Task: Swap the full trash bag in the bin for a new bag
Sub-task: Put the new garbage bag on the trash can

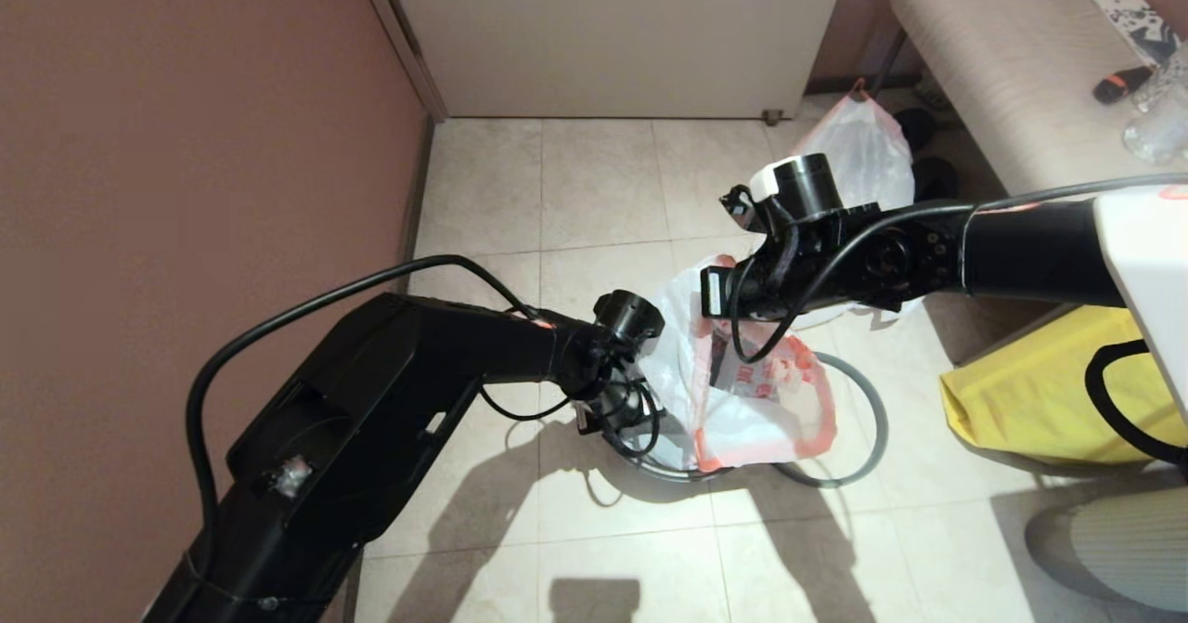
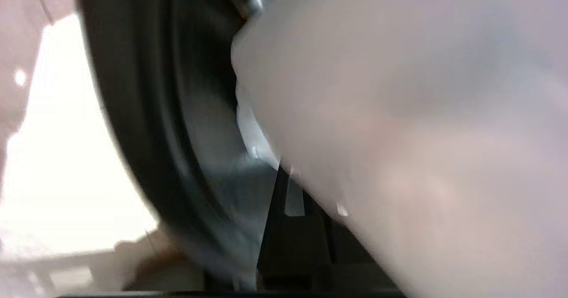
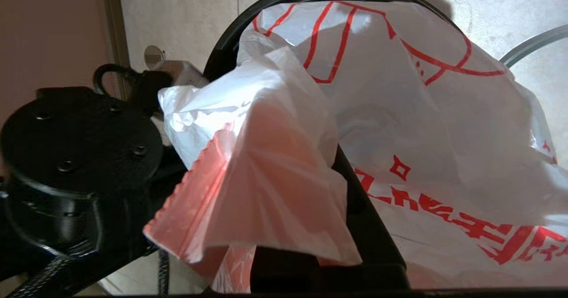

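Observation:
The new bag (image 1: 761,391), thin white film with an orange-red hem and red lettering, is draped over the black bin (image 1: 664,471), hiding most of it. My right gripper (image 1: 722,326) is above the bin's far side, shut on the bag's hem (image 3: 248,191). At the bin's left rim, my left gripper (image 1: 617,419) is shut with the bag's film (image 2: 399,133) right at its fingers, beside the bin's wall (image 2: 133,111). The bin's grey ring (image 1: 868,419) lies on the floor to the right. The full trash bag (image 1: 858,154) stands at the back by the bench.
A yellow fabric bag (image 1: 1030,400) lies on the floor to the right. A padded bench (image 1: 1002,66) with small items stands at the back right, dark shoes (image 1: 933,177) under it. A brown wall (image 1: 186,140) runs along the left, and a white door (image 1: 613,29) is behind.

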You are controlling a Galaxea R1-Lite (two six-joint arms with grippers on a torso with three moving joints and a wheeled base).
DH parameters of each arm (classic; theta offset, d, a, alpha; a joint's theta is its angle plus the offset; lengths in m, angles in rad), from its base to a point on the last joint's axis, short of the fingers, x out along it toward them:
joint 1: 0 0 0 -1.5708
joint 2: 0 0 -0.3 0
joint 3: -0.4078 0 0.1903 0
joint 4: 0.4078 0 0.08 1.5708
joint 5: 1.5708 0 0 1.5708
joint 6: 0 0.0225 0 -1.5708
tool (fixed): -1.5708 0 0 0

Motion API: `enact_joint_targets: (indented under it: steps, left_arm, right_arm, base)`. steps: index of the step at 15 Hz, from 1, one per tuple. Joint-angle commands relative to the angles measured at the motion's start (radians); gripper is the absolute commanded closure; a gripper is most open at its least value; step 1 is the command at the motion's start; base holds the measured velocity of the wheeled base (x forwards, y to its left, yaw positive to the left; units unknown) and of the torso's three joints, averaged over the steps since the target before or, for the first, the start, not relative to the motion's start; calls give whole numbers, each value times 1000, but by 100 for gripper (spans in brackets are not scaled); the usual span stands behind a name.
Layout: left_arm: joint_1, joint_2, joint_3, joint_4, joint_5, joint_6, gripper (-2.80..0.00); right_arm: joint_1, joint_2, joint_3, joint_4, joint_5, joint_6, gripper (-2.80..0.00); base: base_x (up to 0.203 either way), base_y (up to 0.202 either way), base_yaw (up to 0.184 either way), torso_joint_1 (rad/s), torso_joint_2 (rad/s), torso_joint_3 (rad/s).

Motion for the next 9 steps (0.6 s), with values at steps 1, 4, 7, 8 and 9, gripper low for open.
enact_joint_targets:
  steps: [1,4,7,8,9]
  left_arm:
    - [1,-46,13,49,2,-20,0]
    - [4,-166,50,182,-1,-121,0]
    - [-3,-330,155,212,-13,-169,0]
    - [-4,-379,209,213,-14,-178,0]
    - [3,-399,264,201,-11,-182,0]
  right_arm:
    - [1,4,-1,0,2,2,0]
    - [3,-32,0,2,1,1,0]
    - [3,-38,11,5,-13,-38,0]
    - [4,-38,23,2,-13,-38,0]
    - [9,-34,30,1,-14,-38,0]
  base:
    - [0,0,0,0,0,0]
    - [0,0,0,0,0,0]
    - [0,0,0,0,0,0]
    - [0,0,0,0,0,0]
    - [0,0,0,0,0,0]
